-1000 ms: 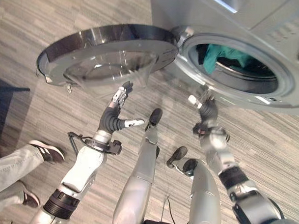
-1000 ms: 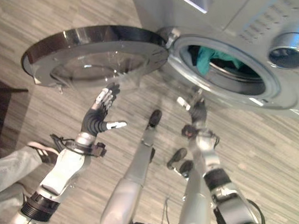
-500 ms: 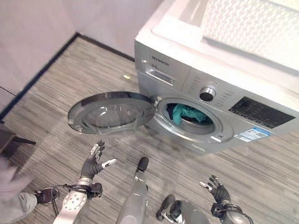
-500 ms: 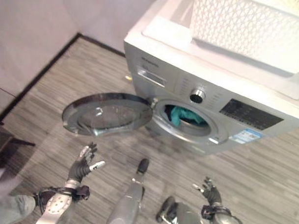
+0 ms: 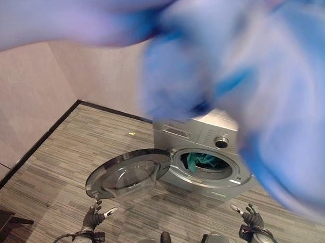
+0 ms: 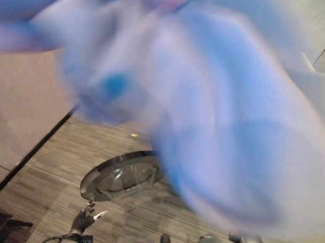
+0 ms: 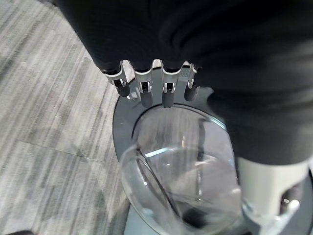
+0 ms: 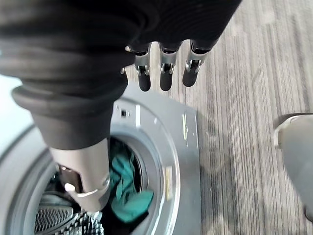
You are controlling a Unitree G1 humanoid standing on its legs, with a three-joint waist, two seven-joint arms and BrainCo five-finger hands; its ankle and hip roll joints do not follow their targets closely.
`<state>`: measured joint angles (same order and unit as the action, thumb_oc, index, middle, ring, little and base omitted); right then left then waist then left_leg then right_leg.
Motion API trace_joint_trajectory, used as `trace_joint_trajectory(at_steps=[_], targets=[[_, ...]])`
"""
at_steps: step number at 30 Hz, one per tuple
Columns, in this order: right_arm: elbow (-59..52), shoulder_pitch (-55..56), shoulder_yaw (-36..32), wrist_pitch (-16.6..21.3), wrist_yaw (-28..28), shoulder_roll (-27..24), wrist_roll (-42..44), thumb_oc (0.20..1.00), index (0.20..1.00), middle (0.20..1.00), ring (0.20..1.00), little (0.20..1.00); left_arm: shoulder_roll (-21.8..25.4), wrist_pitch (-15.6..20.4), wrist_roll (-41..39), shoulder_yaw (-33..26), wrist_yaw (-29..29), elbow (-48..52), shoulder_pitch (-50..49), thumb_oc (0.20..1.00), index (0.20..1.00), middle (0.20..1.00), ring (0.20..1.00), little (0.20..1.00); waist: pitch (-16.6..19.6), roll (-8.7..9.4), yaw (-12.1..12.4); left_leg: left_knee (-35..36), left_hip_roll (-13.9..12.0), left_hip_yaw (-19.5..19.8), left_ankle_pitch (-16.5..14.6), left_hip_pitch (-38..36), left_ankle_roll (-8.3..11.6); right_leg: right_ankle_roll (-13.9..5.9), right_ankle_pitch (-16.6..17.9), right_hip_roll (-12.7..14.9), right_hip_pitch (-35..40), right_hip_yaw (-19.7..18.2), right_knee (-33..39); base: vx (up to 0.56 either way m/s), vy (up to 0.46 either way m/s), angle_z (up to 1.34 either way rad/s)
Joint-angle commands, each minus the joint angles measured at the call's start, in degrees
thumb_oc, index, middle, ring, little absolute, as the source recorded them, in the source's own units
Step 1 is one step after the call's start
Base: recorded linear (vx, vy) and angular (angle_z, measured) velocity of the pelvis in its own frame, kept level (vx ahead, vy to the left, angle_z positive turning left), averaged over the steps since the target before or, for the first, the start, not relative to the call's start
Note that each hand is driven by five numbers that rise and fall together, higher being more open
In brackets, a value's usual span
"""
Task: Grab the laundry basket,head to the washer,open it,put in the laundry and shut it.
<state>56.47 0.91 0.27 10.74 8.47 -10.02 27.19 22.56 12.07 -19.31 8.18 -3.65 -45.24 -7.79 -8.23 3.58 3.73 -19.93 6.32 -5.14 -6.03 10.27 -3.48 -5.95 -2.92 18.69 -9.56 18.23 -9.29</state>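
Both hands hang low and apart from the machine, holding nothing: the left hand point(image 5: 94, 216) with fingers relaxed and thumb stuck out below the door, the right hand point(image 5: 252, 218) with loosely spread fingers below the drum opening. A big blurred blue and white shape point(image 5: 246, 81) crosses very close to the head camera and covers much of the scene; what it is cannot be told. The silver washer point(image 5: 206, 152) stands on the striped grey floor point(image 5: 57, 173) near a wall. Its round door point(image 5: 128, 174) is swung fully open toward the robot's left, glass bowl facing the robot. Teal laundry point(image 5: 200, 160) lies inside the drum, just behind the opening's rim.
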Motion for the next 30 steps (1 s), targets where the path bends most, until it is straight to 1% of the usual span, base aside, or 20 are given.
trace_joint_trajectory(at_steps=[1, 2, 3, 4, 5, 8, 13, 21, 25, 30], targets=[[-3.06, -0.96, 0.73, 0.00, -0.78, -3.09, 1.19, 1.000, 1.000, 1.000, 1.000, 1.000, -2.11, 1.09, 1.95, 2.52, -0.36, 2.86, 1.09, 1.000, 1.000, 1.000, 1.000, 1.000, 0.24, -5.50, -0.89, 20.41, -6.58, 4.14, 5.37, -9.32, 1.13, -3.96, 8.06, -2.47, 3.09, 0.23, 2.87, 0.11, -0.064, -0.51], [-2.70, -1.18, 1.22, 0.06, -0.78, -2.64, 1.22, 1.000, 1.000, 1.000, 1.000, 1.000, -2.84, 1.14, 2.23, 3.06, -0.49, 1.68, 2.19, 1.000, 1.000, 1.000, 1.000, 1.000, 0.41, -5.13, -1.25, 20.13, -6.48, 3.83, 4.95, -9.70, 1.35, -4.58, 8.82, -2.18, 3.92, 0.05, 3.98, 0.10, -0.056, -0.39], [-2.62, -1.04, 1.86, -0.08, -0.83, -2.18, 1.06, 1.000, 1.000, 1.000, 1.000, 1.000, -3.64, 1.14, 2.57, 3.49, -0.72, 0.01, 2.65, 1.000, 1.000, 1.000, 1.000, 1.000, 0.57, -4.72, -1.31, 20.16, -6.17, 3.73, 4.25, -10.76, 1.42, -4.51, 8.87, -2.06, 5.99, 0.32, 5.32, 0.12, -0.068, -0.07], [-2.47, -0.66, 2.16, -0.18, -0.94, -1.74, 1.13, 1.000, 1.000, 1.000, 1.000, 1.000, -4.44, 0.85, 2.80, 3.67, -0.90, -1.55, 3.07, 1.000, 1.000, 1.000, 1.000, 1.000, 1.38, -4.02, -1.51, 20.56, -5.59, 3.97, 4.12, -11.32, 1.43, -5.07, 10.29, -1.92, 6.80, 0.40, 5.52, 0.14, -0.050, 0.16], [-2.31, -0.27, 2.24, -0.26, -1.22, -1.48, 1.28, 1.000, 1.000, 1.000, 1.000, 1.000, -5.08, 0.62, 3.03, 3.71, -1.19, -2.71, 3.59, 1.000, 1.000, 1.000, 1.000, 1.000, 2.35, -3.68, -1.75, 21.06, -5.53, 3.89, 4.21, -11.75, 1.51, -5.31, 10.53, -1.94, 7.14, 0.62, 5.59, 0.15, -0.057, 0.29], [-0.79, 1.23, 2.73, -0.47, -1.57, -0.54, 1.99, 1.000, 1.000, 1.000, 1.000, 1.000, -7.14, 0.44, 2.57, 4.23, -1.68, -5.64, 4.21, 1.000, 1.000, 1.000, 1.000, 1.000, 4.26, -2.93, -2.17, 22.59, -5.80, 4.63, 3.78, -13.83, 2.11, -5.34, 9.32, -2.78, 9.75, 1.35, 7.04, 0.14, -0.075, 0.12], [0.96, 2.16, 2.44, -0.82, -1.77, -0.58, 2.16, 1.000, 1.000, 1.000, 1.000, 1.000, -8.03, 0.26, 1.69, 4.37, -1.18, -5.96, 3.34, 1.000, 1.000, 1.000, 1.000, 1.000, 5.45, -2.82, -2.12, 23.81, -6.51, 4.93, 3.83, -14.86, 2.70, -5.03, 7.81, -3.43, 11.27, 2.61, 8.43, 0.04, -0.046, 0.03], [1.56, 2.02, 1.63, -0.55, -1.93, -1.27, 3.21, 1.000, 1.000, 1.000, 1.000, 1.000, -8.07, 0.05, 1.19, 3.78, -0.75, -6.68, 2.16, 1.000, 1.000, 1.000, 1.000, 1.000, 6.20, -2.95, -1.69, 24.80, -7.31, 5.23, 4.42, -14.68, 3.41, -4.37, 6.61, -4.29, 12.15, 3.04, 9.81, 0.01, -0.027, 0.02], [0.05, 2.03, 0.91, -0.15, -1.71, -1.39, 4.35, 1.000, 1.000, 1.000, 1.000, 1.000, -8.18, -0.18, 1.03, 2.97, -0.87, -7.59, 1.79, 1.000, 1.000, 1.000, 1.000, 1.000, 6.13, -2.93, -1.52, 24.93, -7.48, 5.36, 4.37, -14.83, 3.55, -4.16, 6.08, -4.52, 12.59, 2.85, 9.79, 0.00, -0.010, 0.04], [-5.03, 2.42, -0.14, 0.44, -0.90, -2.25, 4.47, 1.000, 1.000, 1.000, 1.000, 1.000, -7.96, -0.36, 0.81, 2.24, -0.95, -7.29, 1.54, 1.000, 1.000, 1.000, 1.000, 1.000, 6.08, -2.86, -1.56, 24.93, -7.66, 5.37, 4.30, -15.01, 3.71, -4.06, 5.65, -4.61, 12.95, 2.86, 9.61, 0.00, 0.000, 0.00]])
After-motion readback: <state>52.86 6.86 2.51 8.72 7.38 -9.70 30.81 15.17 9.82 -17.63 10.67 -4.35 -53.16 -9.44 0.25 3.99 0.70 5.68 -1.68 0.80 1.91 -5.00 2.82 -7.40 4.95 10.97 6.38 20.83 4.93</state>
